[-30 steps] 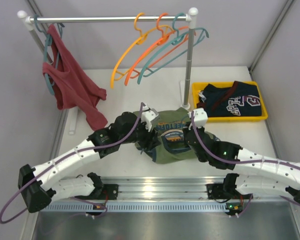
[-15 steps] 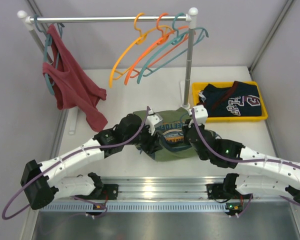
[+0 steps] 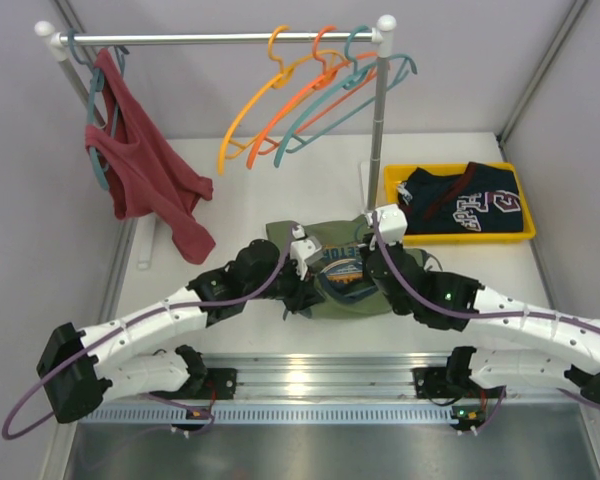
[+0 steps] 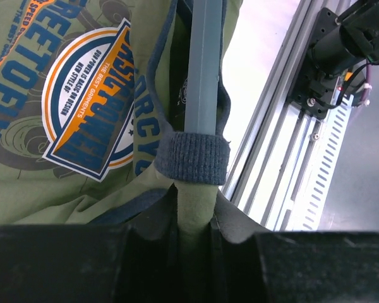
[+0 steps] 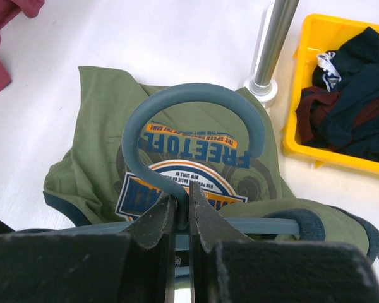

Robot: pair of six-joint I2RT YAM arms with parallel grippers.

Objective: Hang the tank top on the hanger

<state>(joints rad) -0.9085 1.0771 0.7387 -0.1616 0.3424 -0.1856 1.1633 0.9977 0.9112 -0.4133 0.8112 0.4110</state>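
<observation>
Left claw [image 4: 192, 237] is pinched tight on a fold of olive fabric of the tank top [image 4: 57, 183], jaws almost together with the cloth-covered end of a hanger arm between them. Just ahead of its tips the top's dark ribbed strap [image 4: 191, 158] wraps around one arm of the blue-grey hanger [image 4: 203, 63], and that arm runs straight away from the claw. Chest print is left of the tips, face up. Bare tabletop [image 4: 259, 63] and a metal rail [image 4: 284, 132] are off to this claw's right.

Right claw [image 5: 181, 218] is clamped narrow on the hanger's neck, just under the hook [image 5: 189, 95]. The hook curls up ahead of the tips with its open end to the right. The hanger's shoulder bar crosses just beneath the tips, and a dark-trimmed strap drapes over the bar to the right of them. The tank top lies on the tabletop ahead of and below this claw, print readable. Further ahead and to the right are the rack post [image 5: 275, 38] and a yellow bin [image 5: 295, 126] holding a navy garment [image 5: 354, 113], apart from the top.

From above, the two claws sit close beside each other over the top's near half. Far beyond them a red top [image 3: 145, 170] hangs at the rack's left end and spare hangers [image 3: 325, 62] at its right end.
</observation>
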